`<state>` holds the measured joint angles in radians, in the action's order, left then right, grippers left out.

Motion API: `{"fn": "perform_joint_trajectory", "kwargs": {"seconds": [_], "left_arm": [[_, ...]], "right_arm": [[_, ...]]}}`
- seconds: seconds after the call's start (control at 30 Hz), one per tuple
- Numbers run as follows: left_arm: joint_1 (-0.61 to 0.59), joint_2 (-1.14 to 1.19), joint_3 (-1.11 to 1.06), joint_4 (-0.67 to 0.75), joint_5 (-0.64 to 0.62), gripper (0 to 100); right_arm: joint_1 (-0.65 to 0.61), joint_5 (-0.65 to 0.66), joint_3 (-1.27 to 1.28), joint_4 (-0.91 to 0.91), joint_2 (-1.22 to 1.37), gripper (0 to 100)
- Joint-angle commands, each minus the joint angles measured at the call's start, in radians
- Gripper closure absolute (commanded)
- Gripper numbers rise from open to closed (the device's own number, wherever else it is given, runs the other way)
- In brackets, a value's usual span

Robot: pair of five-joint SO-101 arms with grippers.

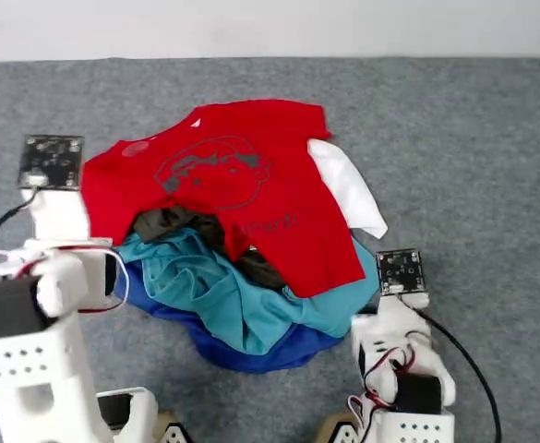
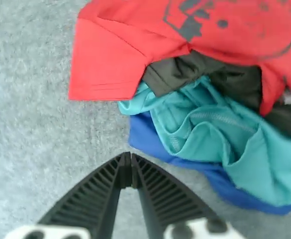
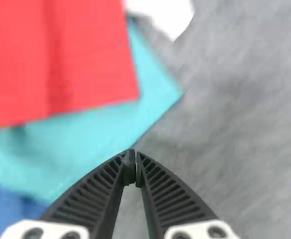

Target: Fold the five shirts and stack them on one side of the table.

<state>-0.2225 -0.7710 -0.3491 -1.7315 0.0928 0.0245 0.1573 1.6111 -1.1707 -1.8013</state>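
Observation:
A loose pile of shirts lies mid-table. The red shirt [image 1: 242, 180] with a dark print is spread on top, over a dark olive shirt [image 1: 170, 223], a teal shirt [image 1: 228, 291] and a blue shirt [image 1: 260, 353] at the bottom; a white shirt [image 1: 348, 189] sticks out on the far right side. My left gripper [image 2: 126, 164] is shut with nothing in it, over bare grey cloth just short of the blue shirt [image 2: 145, 142]. My right gripper [image 3: 130, 162] is shut too, its tips at the edge of the teal shirt [image 3: 80, 149], below the red shirt [image 3: 55, 55].
The table surface [image 1: 473, 157] is grey felt, bare to the right of the pile and along the far edge. The left arm [image 1: 39, 305] stands at the pile's left side, the right arm [image 1: 399, 351] at its near right corner.

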Motion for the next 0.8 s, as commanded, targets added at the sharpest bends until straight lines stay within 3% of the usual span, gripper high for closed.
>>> {"fn": "perform_joint_trajectory", "kwargs": {"seconds": [0.0,0.17,0.3,0.4,0.53,0.77], "left_arm": [[-0.008,0.046,0.062,-0.014,0.123,96],[-0.002,0.161,0.145,-0.02,0.121,90],[0.017,0.282,0.237,-0.02,0.121,90],[0.107,0.353,0.317,-0.02,0.126,89],[0.247,0.436,0.4,-0.02,0.124,77],[0.374,0.681,0.533,-0.02,0.121,71]], "right_arm": [[0.076,0.014,-0.127,0.111,-0.012,99.0],[0.093,0.014,-0.27,0.03,0.03,99.1],[0.094,0.009,-0.479,-0.108,0.214,99.1],[0.094,0.008,-0.692,-0.223,0.407,99.1],[0.094,0.008,-0.934,-0.394,0.647,99.0],[0.094,0.006,-1.143,-0.565,0.855,99.0]]}}
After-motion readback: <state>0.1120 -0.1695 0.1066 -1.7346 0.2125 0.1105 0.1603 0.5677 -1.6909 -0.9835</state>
